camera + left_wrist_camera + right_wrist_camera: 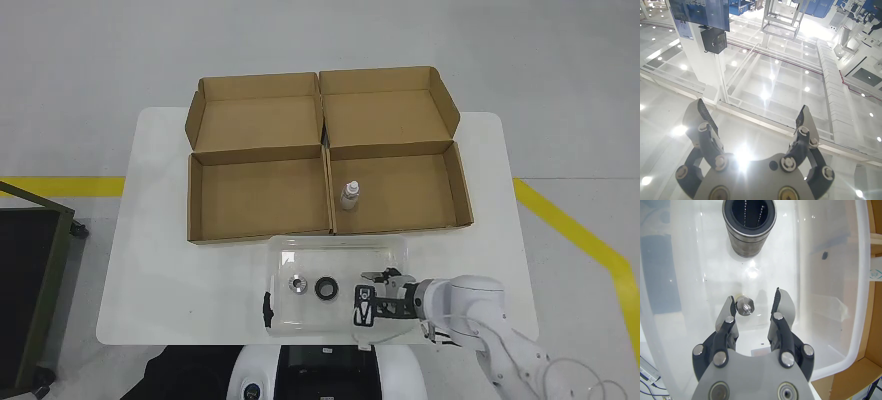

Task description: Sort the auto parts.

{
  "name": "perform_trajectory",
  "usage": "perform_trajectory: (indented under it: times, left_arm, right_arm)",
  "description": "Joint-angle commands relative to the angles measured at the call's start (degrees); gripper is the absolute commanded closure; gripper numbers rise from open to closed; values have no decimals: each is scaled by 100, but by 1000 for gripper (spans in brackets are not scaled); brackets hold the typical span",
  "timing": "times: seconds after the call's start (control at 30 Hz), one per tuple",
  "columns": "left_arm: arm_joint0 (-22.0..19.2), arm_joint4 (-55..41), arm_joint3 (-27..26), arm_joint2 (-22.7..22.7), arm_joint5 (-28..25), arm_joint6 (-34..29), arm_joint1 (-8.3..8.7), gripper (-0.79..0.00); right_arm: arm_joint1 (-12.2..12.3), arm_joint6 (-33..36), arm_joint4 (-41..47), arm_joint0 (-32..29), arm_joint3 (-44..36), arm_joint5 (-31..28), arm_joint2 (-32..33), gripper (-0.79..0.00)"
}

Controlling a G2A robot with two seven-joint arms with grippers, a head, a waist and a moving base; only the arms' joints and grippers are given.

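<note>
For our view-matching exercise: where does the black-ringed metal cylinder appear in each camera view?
Top view: the cylinder stands mid-way along the clear tub, near the right hand.
Right wrist view: the cylinder stands beyond the right hand.
Left wrist view: faces the ceiling, away from the table.
Shared landmark: the clear tub.

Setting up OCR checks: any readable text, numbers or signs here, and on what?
No text reads clearly.
Hanging screen: characters, too blurred.
Blue banners: print too small.
White label beside the clear bin: teal mark, cut off, unreadable.
Cardboard boxes, bearing: no print seen.
</note>
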Motion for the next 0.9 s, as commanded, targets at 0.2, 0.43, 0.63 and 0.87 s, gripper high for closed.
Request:
perform_trajectory:
  times: [0.2,0.43,0.63,0.87]
  left_arm:
    - [0,0,0,0,0,0,0,-785]
    - [0,0,0,0,0,0,0,-785]
    - [0,0,0,0,0,0,0,-785]
    - [0,0,0,0,0,0,0,-785]
  right_arm:
    - [24,110,5,38,19,-11,-100,-172]
    - [50,141,67,57,-77,-53,-155,0]
    - [84,-14,119,-2,-430,89,-41,0]
    - [99,-795,367,-64,-552,575,199,0]
